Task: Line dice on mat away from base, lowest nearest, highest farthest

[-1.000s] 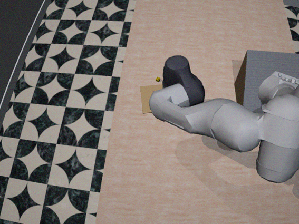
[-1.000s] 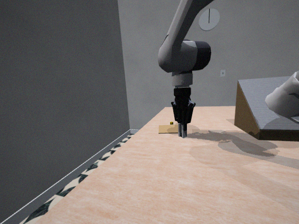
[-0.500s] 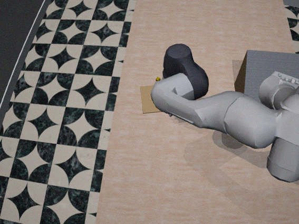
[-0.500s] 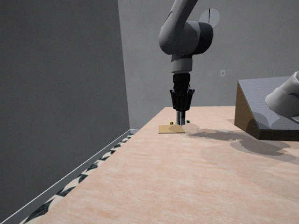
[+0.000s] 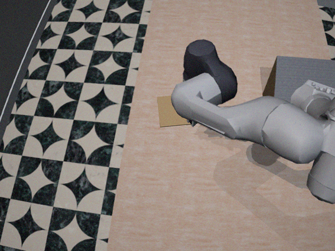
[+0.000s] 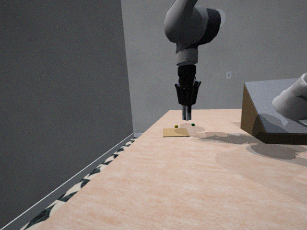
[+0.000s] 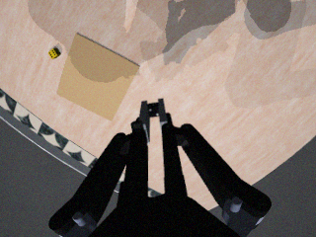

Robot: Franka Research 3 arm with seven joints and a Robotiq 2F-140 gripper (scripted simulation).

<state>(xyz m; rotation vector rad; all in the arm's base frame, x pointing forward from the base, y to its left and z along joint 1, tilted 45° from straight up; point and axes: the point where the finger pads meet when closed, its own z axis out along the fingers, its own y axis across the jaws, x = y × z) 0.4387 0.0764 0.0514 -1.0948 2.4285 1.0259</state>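
2 dice sit loose on the table, both off the mat. Going left to right in the exterior view:

- Yellow die: on the table just beyond the mat's far edge, near it but apart. Pips show in my wrist view, too small for me to read a number.
- Mat: tan, flat on the table, part of it in my arm's shadow. From the top, my arm covers some of it.
- My gripper: pointing down, tips raised above the table. Fingers are clamped on 1 black die; light pips show, count unclear. It's off the table between my 2 pads.
- Green die: on the table, right of my fingertips, beyond the mat and apart from it. Can't read its number.
- Grey sloped block: well right of the mat, beside my lower arm.
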